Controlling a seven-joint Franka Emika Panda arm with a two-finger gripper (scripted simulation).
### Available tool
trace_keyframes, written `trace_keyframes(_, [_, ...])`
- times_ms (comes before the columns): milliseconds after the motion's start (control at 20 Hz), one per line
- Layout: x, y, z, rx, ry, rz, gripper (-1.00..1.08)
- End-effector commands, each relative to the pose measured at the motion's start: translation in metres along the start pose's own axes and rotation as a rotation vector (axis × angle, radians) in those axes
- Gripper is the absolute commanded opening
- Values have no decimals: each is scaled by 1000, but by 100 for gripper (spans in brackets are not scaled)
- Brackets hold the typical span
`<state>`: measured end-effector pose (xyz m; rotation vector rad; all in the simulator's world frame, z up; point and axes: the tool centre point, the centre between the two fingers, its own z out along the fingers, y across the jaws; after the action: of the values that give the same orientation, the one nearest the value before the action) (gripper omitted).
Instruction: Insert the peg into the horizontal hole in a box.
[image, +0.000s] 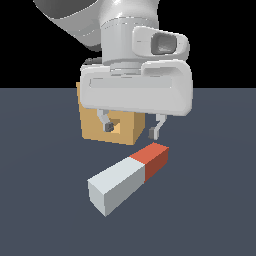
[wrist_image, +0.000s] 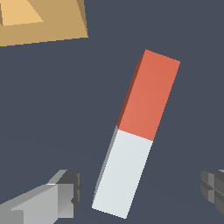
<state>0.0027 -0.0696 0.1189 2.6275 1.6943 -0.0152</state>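
The peg (image: 127, 176) lies flat on the dark floor, its pale grey-white part nearer the camera and its red end (image: 152, 156) pointing toward the box. The tan box (image: 107, 122) stands behind it, partly hidden by the hand, with its hole (image: 115, 125) just visible behind one finger. My gripper (image: 131, 129) is open and empty, hovering above the peg's red end and in front of the box. In the wrist view the peg (wrist_image: 135, 135) lies between the two fingertips (wrist_image: 65, 188), and a corner of the box (wrist_image: 41, 22) shows.
The dark grey floor (image: 210, 200) stretches all around the peg and box. Nothing else stands on it.
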Motion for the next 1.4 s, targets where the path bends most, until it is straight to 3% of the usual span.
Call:
trace_keyframes(0, [-8, 0, 12, 2, 3, 84, 100])
trace_keyframes(550, [-29, -5, 43, 9, 13, 305, 100])
trace_keyframes(1000, [-30, -6, 49, 10, 14, 323, 100])
trace_keyframes(1350, [-30, -7, 78, 10, 15, 327, 100])
